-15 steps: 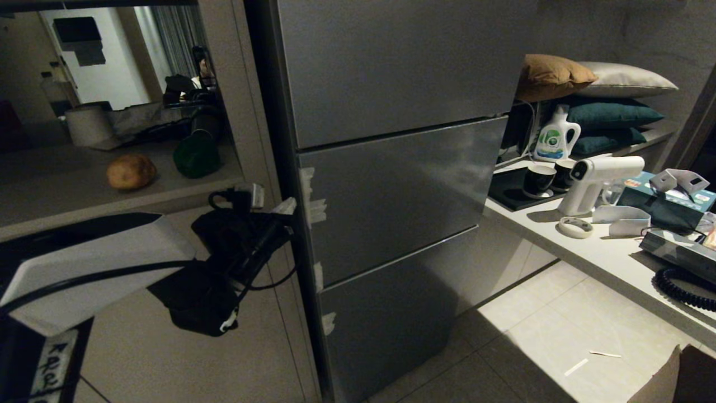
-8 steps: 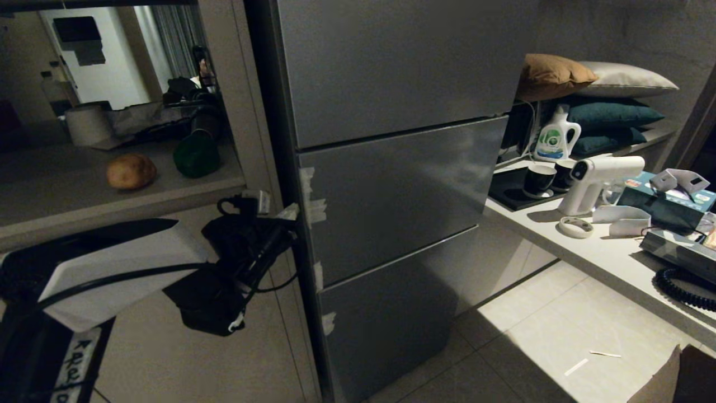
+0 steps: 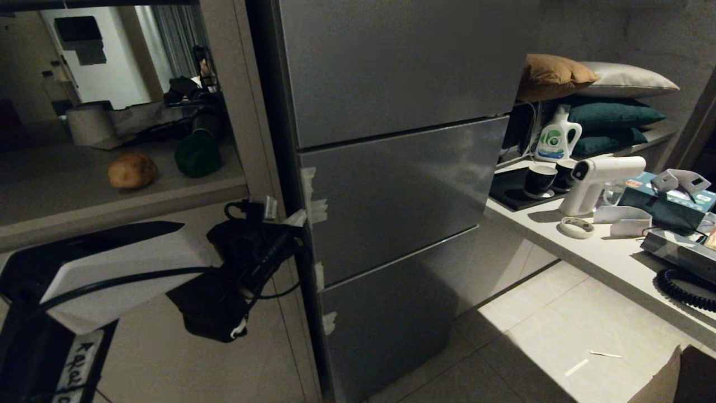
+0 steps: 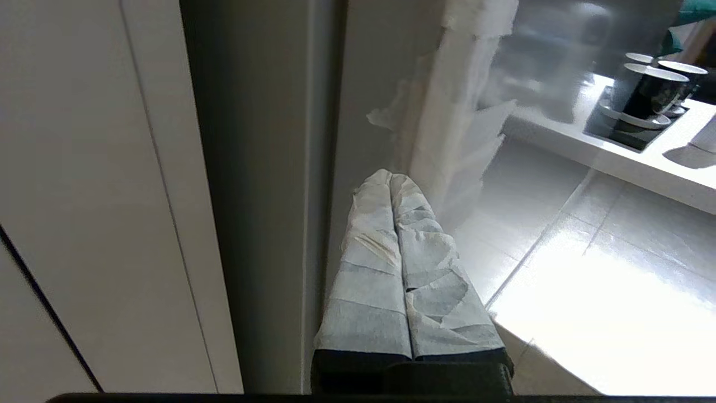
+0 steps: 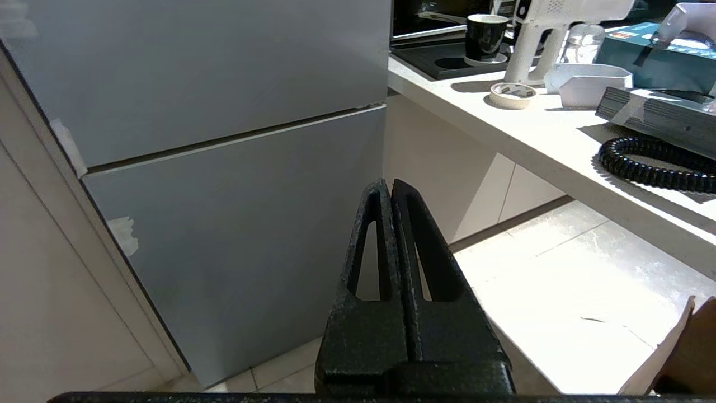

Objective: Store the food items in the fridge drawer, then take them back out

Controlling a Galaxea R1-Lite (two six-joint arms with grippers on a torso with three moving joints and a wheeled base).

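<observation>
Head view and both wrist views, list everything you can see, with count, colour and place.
potato: one, tan-brown, shelf left of fridge
bell pepper: one, dark green, same shelf, beside potato
paper roll: one, white, shelf back
fridge drawer: one, grey front, taped, closed, middle of fridge
cups: two, dark, counter tray
detergent bottle: one, white, behind cups
spray gun: one, white, counter
tape ring: one, pale, counter
pillows: four, stacked right
left claw: shut, taped, at drawer's left edge
right claw: shut, black, idle before the fridge

Hidden and cut-off parts

The grey fridge drawer (image 3: 391, 196) is closed, its inside unseen; the black coiled cable (image 3: 685, 288) and brown cardboard box (image 3: 679, 378) run off the head view's right edge.
</observation>
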